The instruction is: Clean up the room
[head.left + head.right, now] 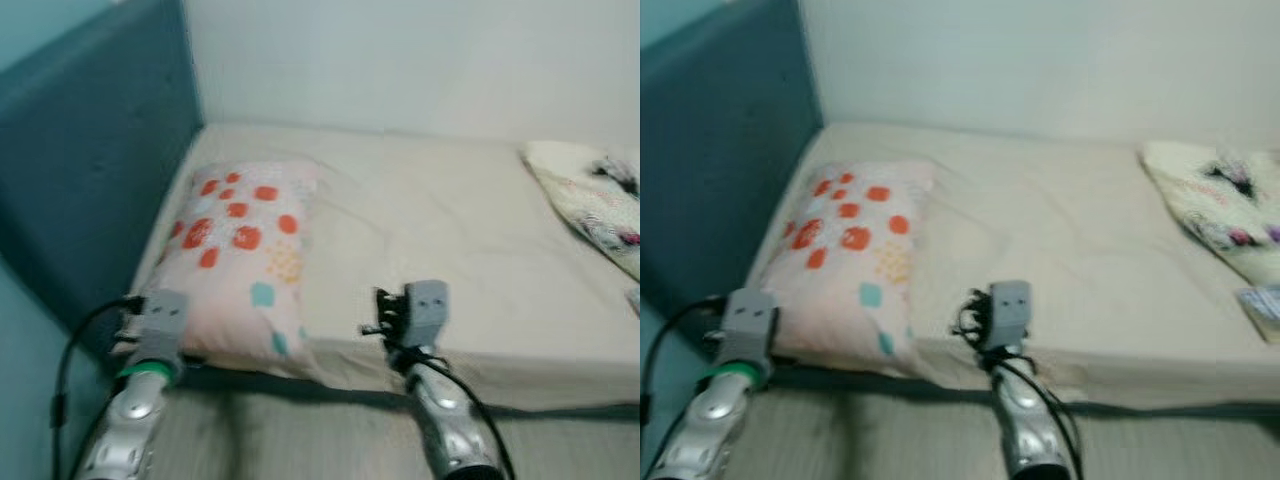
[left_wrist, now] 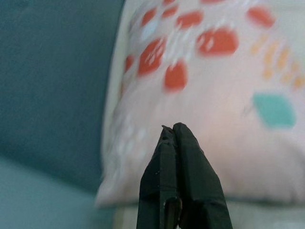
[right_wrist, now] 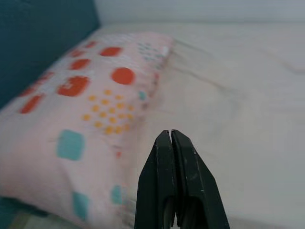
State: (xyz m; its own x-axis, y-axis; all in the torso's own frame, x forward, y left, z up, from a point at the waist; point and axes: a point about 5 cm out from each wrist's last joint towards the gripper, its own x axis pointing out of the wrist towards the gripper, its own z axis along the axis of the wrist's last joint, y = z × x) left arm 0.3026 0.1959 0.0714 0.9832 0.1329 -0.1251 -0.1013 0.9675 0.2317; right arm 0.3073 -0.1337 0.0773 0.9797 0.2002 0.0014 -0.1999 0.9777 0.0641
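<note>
A pink pillow (image 1: pixel 240 265) with red, orange and teal spots lies on the left side of the bed, against the teal headboard (image 1: pixel 95 170). My left gripper (image 2: pixel 174 129) is shut with nothing in it. It hovers by the pillow's near left corner. My right gripper (image 3: pixel 170 133) is also shut and empty. It is over the bed's near edge, just right of the pillow. A cream sheet covers the mattress (image 1: pixel 450 230). A crumpled white patterned blanket (image 1: pixel 600 200) lies at the bed's far right.
A white wall (image 1: pixel 400 60) runs behind the bed. The mattress's front edge (image 1: pixel 520 385) crosses the view just past my arms. A small light item (image 1: pixel 1262 305) lies at the right edge of the bed.
</note>
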